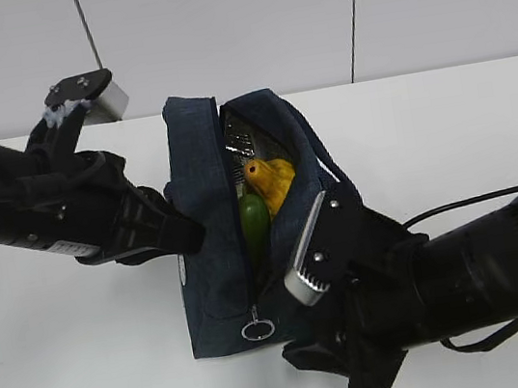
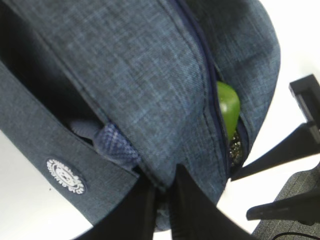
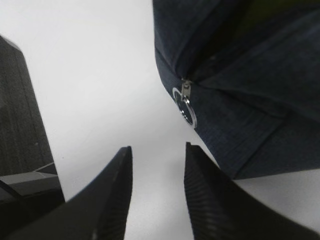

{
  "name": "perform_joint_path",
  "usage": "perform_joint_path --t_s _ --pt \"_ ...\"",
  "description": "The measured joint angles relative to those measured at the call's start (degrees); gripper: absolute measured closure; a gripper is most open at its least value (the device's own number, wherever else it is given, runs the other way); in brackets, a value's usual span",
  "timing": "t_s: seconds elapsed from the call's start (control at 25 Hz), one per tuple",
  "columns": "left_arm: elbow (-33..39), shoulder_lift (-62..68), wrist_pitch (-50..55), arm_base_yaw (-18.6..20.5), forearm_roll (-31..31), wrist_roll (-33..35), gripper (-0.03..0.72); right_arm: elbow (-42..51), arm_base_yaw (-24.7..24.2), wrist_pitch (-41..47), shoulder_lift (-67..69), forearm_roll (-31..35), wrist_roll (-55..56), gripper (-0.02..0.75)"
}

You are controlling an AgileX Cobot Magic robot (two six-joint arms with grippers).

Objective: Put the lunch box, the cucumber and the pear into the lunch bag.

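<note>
- The left gripper (image 2: pixel 162 210) is pinched tight on the lunch bag (image 2: pixel 150 75) cloth.
- The right gripper (image 3: pixel 157 187) is open and empty, with the ring pull (image 3: pixel 185 107) just ahead.

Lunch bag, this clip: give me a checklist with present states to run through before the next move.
1. Pear inside the lunch bag: ok.
2. Cucumber inside the bag: ok.
3. Lunch box inside: cannot tell, hidden.
4. Left hand shut on the bag's fabric, holding it: ok.
5. Right hand open and empty, near the zipper ring: ok.
6. Zipper closed: not ok, the opening gapes.
</note>
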Motion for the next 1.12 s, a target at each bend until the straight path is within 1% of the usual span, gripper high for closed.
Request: perform_joint_path --t_s 0.2,0.28,0.4,0.64,1.12 --pt "0.0 0.0 0.1 0.0 0.0 0.0 0.683 2.5 -7.9 11.6 0.0 0.0 -1.3 0.451" --pt "0.0 0.0 0.2 0.0 0.0 0.0 0.683 3.3 -9.4 14.4 0.0 0.0 -2.3 0.451" --pt "0.0 0.0 0.2 0.0 0.0 0.0 0.683 3.5 -9.4 17.3 0.1 -0.1 -4.4 0.451" --pt "0.0 0.0 0.2 0.0 0.0 0.0 0.683 3.5 -9.4 19.4 4.5 -0.1 -7.5 0.451" --pt "0.0 0.0 0.2 0.0 -0.7 0.0 0.684 -2.9 -9.4 20.3 11.9 -0.1 -7.9 0.452"
